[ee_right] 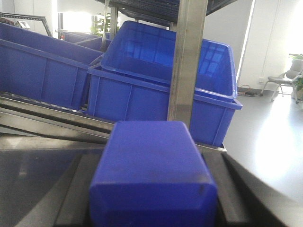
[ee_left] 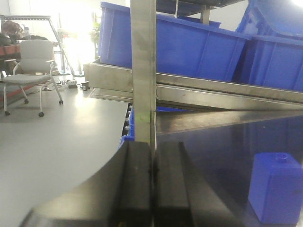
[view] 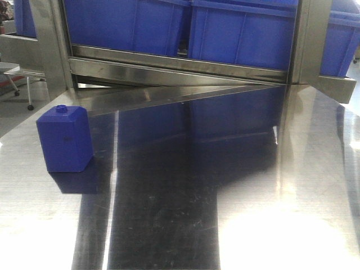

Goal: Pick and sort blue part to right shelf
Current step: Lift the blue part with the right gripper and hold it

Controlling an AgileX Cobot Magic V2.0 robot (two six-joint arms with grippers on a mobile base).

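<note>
The right gripper is clamped on the blue part, which sits squarely between its two dark fingers and fills the lower middle of the right wrist view. Only a flat face with bevelled edges shows, so the part's neck and cap cannot be seen. Directly ahead of this gripper, past the part, stands a steel upright. Behind the upright is a deep blue bin on a sloping steel shelf rail, and another bin lies ahead to the gripper's left. The left gripper is clenched, its black fingers pressed together with nothing between them. A second steel post rises just ahead of it, in line with the fingertips. Ahead and to the right of the left gripper, a blue block with a small round knob stands upright on the steel table, apart from the fingers. Far ahead to that gripper's left is an office chair on the grey floor. In the front view the same knobbed block stands near the table's left edge, and neither arm appears there.
</note>
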